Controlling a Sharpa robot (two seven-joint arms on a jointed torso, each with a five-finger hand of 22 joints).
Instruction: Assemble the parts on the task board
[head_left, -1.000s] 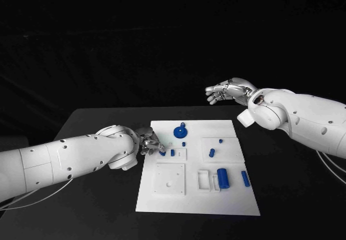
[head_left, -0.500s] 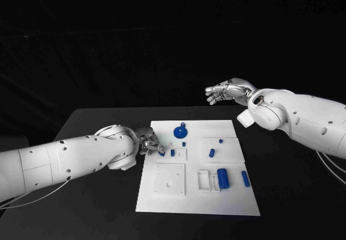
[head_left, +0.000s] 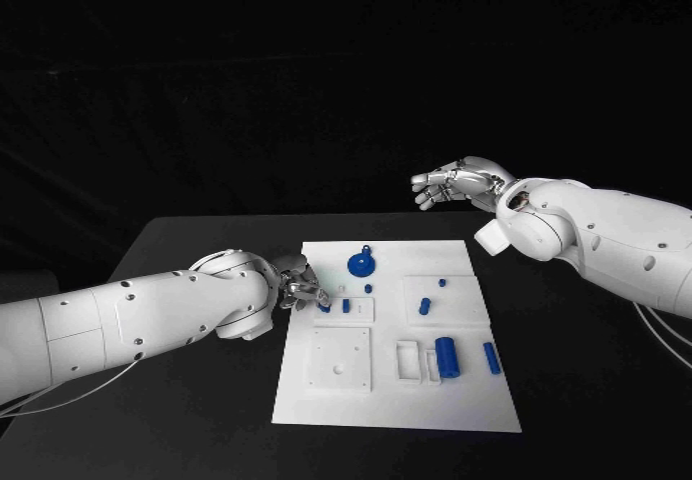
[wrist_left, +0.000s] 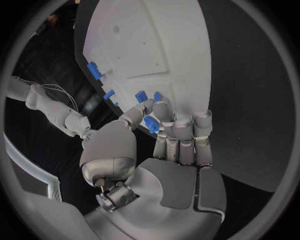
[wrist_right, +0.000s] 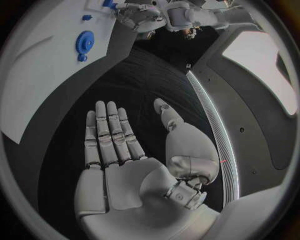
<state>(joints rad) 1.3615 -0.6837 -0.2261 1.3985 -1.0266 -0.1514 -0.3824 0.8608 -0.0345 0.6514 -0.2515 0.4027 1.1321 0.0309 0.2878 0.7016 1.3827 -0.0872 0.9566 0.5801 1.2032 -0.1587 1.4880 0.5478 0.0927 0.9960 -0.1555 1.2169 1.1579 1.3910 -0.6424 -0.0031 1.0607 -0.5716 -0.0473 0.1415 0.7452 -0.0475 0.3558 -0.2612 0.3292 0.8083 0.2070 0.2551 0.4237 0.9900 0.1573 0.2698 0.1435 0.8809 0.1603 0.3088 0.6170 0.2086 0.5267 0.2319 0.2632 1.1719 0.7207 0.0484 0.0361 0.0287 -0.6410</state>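
Lying nearest on the board (head_left: 397, 405) are a raised square plate (head_left: 340, 360), a cylinder (head_left: 447, 356) and a slimmer peg (head_left: 492, 357) to its right, all loose and apart from either hand. Farther up, at the board's left edge, the left hand (head_left: 300, 288) has its fingers curled over a small recessed block (head_left: 346, 307); in the left wrist view the fingertips (wrist_left: 155, 107) pinch a small blue part (wrist_left: 150, 124) beside one other blue peg (wrist_left: 140, 96) standing in that block. The step in hand looks like seating this part in the block. The next move probably calls for lining it up over its hole and pressing straight down, without tilting. Beyond sits the gear (head_left: 361, 264), near the far edge. Farthest off, the right hand (head_left: 459, 181) hangs above the table's back edge, fingers spread flat and holding nothing.
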